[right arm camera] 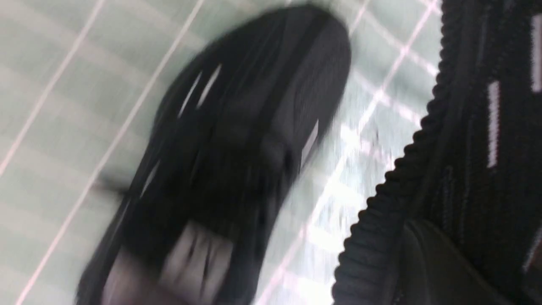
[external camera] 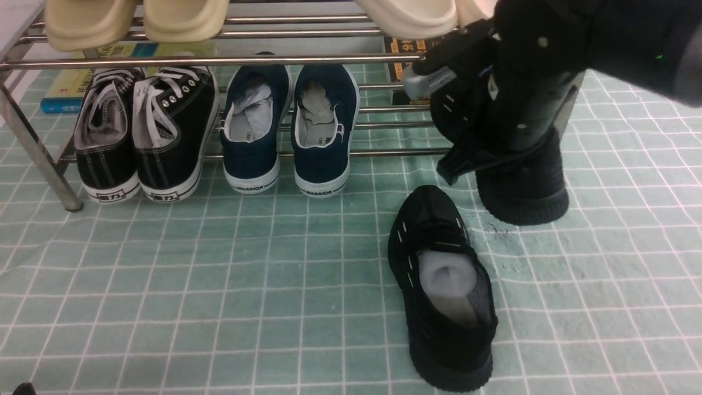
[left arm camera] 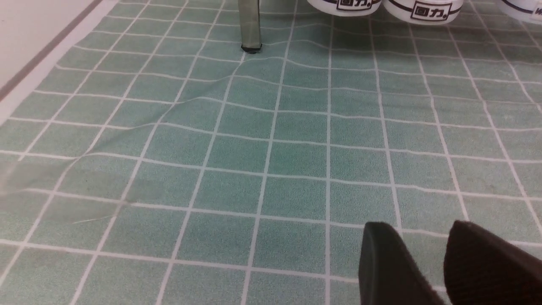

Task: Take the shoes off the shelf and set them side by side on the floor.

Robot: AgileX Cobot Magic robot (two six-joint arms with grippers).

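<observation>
Black knit sneaker (external camera: 524,192) sits clamped between the right arm's fingers (right arm camera: 440,262).

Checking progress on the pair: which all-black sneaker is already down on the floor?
The near sneaker, lying flat on the green floor with grey stuffing showing. The far sneaker is held tilted in the right gripper.
</observation>
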